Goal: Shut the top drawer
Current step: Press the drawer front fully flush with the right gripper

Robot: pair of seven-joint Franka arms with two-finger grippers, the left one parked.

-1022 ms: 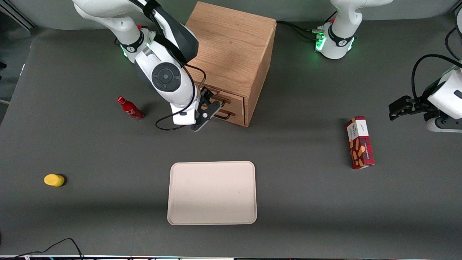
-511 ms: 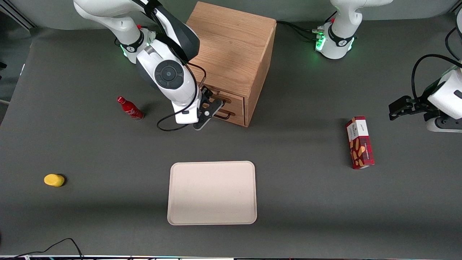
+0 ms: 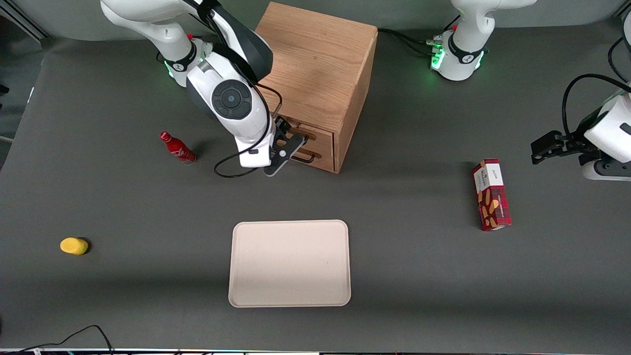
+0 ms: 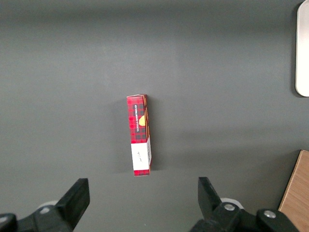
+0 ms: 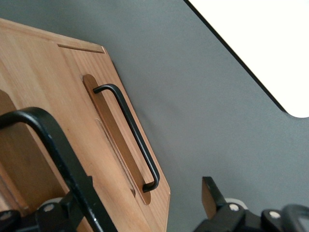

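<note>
My black two-finger gripper (image 3: 282,148) sits right at the front of the light oak wooden box cabinet (image 3: 315,74), fingers spread apart and holding nothing. The shallow top drawer (image 3: 308,134) with its black wire handle (image 5: 58,164) looks pushed in, flush with the lower oak drawer (image 5: 116,145) beneath it.

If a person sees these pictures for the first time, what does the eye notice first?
First the wooden cabinet, with the working arm's gripper right at the top drawer on its front. Next the pale tray, nearer the front camera than the cabinet, and the red box toward the parked arm's end.
</note>
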